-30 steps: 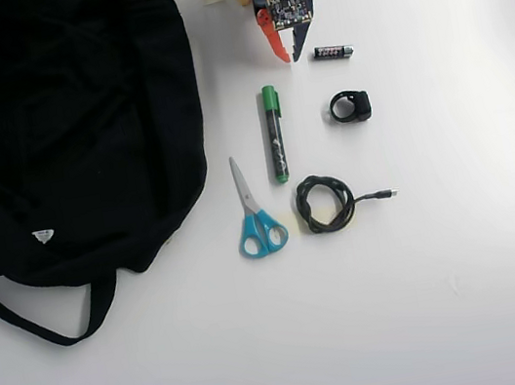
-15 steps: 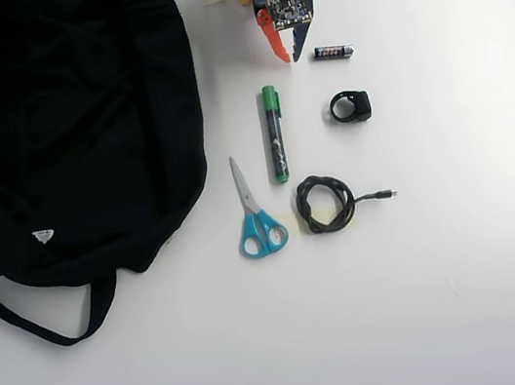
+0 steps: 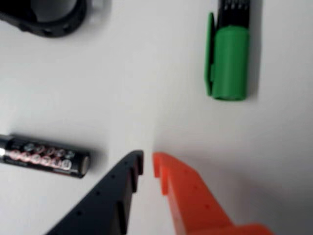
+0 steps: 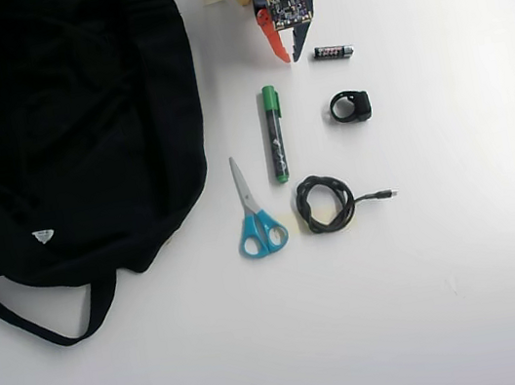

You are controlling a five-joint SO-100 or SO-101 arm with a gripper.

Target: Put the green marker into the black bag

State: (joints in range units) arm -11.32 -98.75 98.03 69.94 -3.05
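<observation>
Task status: not started, marker not yet grasped.

The claw [image 4: 289,56] hangs nearly clenched and empty (tips a sliver apart in the wrist view), just beyond the cap end of the green marker [image 4: 275,134], which lies flat on the counter [image 4: 468,266] between the scissors [image 4: 255,215] and the battery [image 4: 333,52]. The black bag [image 4: 59,127] sits well apart, left in the overhead view. Grasp, transfer and release remain.

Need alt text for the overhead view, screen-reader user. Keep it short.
A green marker lies on a white table, just beyond the robot's empty end effector, whose fingers are nearly closed. A large black bag fills the left side. Around the marker are scissors, a coiled cable, a battery and a small black clip.
</observation>
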